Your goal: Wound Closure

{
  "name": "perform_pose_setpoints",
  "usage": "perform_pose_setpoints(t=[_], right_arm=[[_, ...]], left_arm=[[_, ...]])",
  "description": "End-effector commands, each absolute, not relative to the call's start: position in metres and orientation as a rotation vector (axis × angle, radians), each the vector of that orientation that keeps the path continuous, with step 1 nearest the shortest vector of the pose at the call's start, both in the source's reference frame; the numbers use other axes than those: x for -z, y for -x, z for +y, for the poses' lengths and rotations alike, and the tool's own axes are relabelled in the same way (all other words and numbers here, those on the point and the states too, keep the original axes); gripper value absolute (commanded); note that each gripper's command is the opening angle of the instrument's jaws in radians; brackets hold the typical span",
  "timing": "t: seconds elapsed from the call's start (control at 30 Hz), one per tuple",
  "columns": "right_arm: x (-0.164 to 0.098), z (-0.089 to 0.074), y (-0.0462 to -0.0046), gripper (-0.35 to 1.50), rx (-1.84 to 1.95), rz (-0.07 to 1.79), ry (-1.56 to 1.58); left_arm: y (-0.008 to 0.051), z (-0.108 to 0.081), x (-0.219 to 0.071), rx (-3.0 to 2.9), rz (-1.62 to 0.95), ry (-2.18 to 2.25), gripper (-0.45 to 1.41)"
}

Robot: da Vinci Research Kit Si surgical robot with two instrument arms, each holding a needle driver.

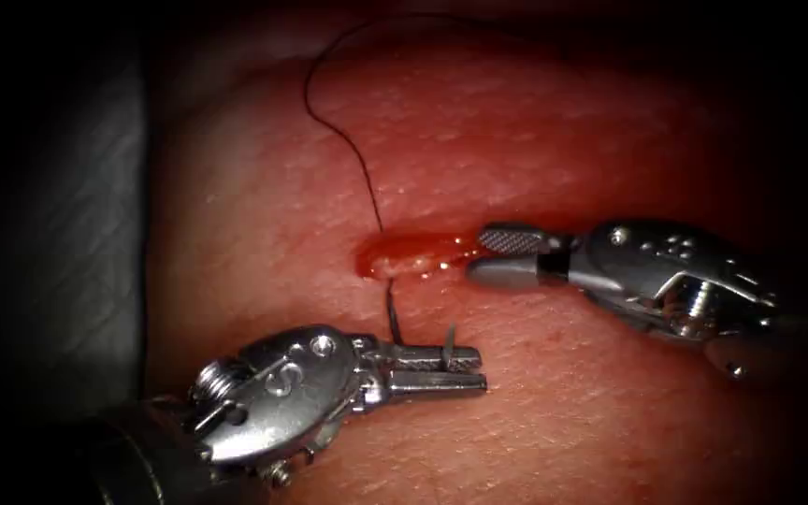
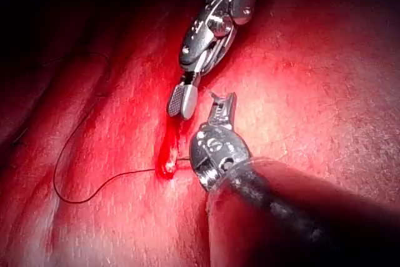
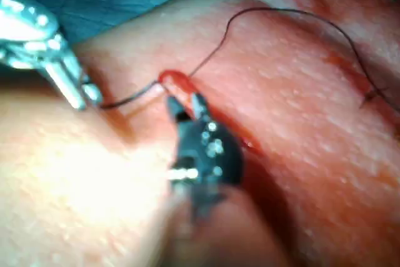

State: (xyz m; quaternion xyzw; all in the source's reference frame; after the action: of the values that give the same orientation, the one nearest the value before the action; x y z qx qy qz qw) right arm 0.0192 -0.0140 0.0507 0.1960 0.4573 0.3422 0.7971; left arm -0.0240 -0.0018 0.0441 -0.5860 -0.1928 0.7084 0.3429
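The tissue has a short cut filled with red fluid. My left tool lies just below the cut, jaws shut on the curved needle, a short end of which stands up above the jaws. A dark strand runs from these jaws into the cut's lower edge; I cannot tell where needle becomes thread. The thread leaves the cut and loops away over the far tissue. My right tool sits at the cut's right end, jaws open, holding nothing. The right tool straddles the cut.
A grey-blue drape lies beyond the tissue's left edge. The thread loop trails loosely over the tissue beside the cut. The left tool and the right tool stand close together there.
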Motion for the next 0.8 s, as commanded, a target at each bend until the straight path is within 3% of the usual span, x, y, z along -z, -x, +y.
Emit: perform_pose_setpoints(t=[0.03, 0.63, 0.77, 0.8], right_arm=[[-0.0511, -0.015, -0.0198, 0.14, -0.736, 0.979, -0.435], [-0.051, -0.0151, -0.0193, 0.19, -0.771, 0.957, -0.493], [-0.051, -0.0151, -0.0191, 0.36, -0.78, 0.954, -0.501], [-0.051, -0.015, -0.0191, 0.47, -0.781, 0.954, -0.502]], left_arm=[[0.0246, -0.002, -0.0445, -1.884, -0.459, 1.554, -0.45], [0.0249, 0.0, -0.0421, -2.366, 0.186, 1.731, -0.45], [0.0248, 0.0006, -0.0422, -2.411, 0.26, 1.695, -0.45], [0.0248, 0.0006, -0.0422, -2.42, 0.272, 1.695, -0.45]])
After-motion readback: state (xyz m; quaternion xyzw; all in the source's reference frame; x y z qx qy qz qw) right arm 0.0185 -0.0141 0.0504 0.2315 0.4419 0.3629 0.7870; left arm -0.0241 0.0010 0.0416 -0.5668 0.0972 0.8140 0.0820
